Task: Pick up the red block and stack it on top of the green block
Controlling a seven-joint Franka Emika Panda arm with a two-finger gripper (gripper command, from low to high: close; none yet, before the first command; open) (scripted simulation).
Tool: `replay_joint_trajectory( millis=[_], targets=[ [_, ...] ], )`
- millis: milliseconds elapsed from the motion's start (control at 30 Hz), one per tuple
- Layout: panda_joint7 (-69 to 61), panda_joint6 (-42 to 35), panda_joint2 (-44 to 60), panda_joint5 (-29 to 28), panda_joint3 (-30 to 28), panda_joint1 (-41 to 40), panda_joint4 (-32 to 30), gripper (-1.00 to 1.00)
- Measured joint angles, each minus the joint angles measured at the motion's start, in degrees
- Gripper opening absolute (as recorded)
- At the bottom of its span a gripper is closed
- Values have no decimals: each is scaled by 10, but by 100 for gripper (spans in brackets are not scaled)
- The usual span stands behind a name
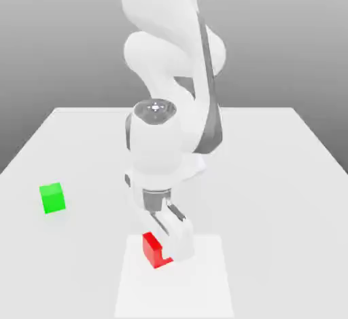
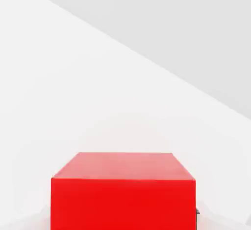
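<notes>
Exterior view, arm: the white Panda reaches down over the near part of the table [image 1: 285, 175], with its gripper [image 1: 165, 246] low at the red block [image 1: 155, 250].
Exterior view, pincer: one pale finger [image 1: 180, 237] lies against the block's side toward the exterior view's right; the other finger is hidden, so I cannot tell whether the jaws are closed on the cube or merely straddle it.
Exterior view, red block: close to the table's near edge, about midway along it, apparently on or just above the surface.
Exterior view, green block [image 1: 52, 197]: alone on the table near the edge on the exterior view's left, well apart from the red one, with nothing on top.
Hand view, red block [image 2: 122, 190]: large and centred right under the camera, top face and one side face visible, pale table [image 2: 73, 77] behind.
Progress, done: the approach to the red cube looks complete.
Progress, left: confirming the grasp, lifting, carrying across to the green cube and setting it squarely on top.
</notes>
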Motion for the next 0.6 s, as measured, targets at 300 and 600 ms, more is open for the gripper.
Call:
replay_joint_trajectory(
  millis=[300,600],
  targets=[
    [-69,-97,-116,96,46,-20,-16,-100],
    [-92,-154,-184,84,-43,-143,-32,-100]
  ],
)
